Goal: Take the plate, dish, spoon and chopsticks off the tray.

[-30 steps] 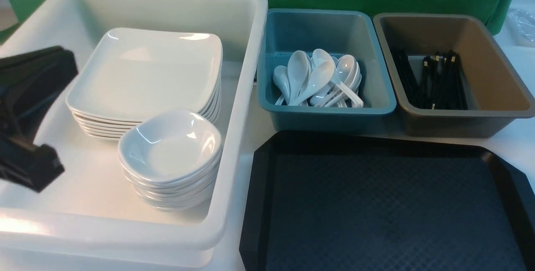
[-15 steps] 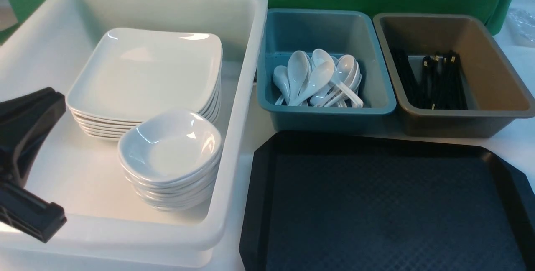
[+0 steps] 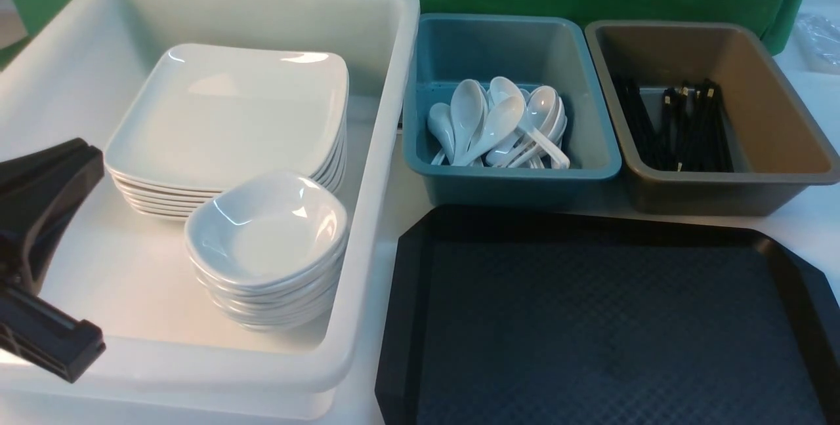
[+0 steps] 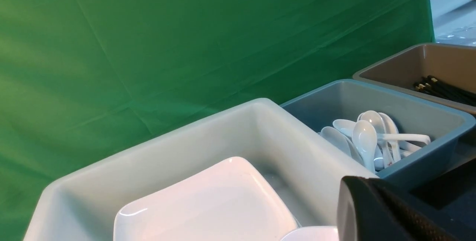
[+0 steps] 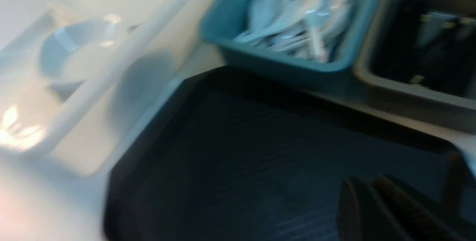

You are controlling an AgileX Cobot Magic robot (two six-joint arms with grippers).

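Right wrist view blurred, jaws cut off at the edge.
Black diamond-textured tray (image 3: pixel 610 320) lay bare beneath the right jaws, whose gap I couldn't tell; left jaws pressed together.

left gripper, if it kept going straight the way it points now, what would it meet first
Probably the far wall of the white tub, passing above the stacked plates. The left gripper is shut and aimed that way; depth is hard to judge.

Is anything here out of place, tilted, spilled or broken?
Nothing stands out. The tray is bare, the plates and small dishes sit in neat stacks in the white tub, the spoons lie in the teal tub, the chopsticks in the brown tub.
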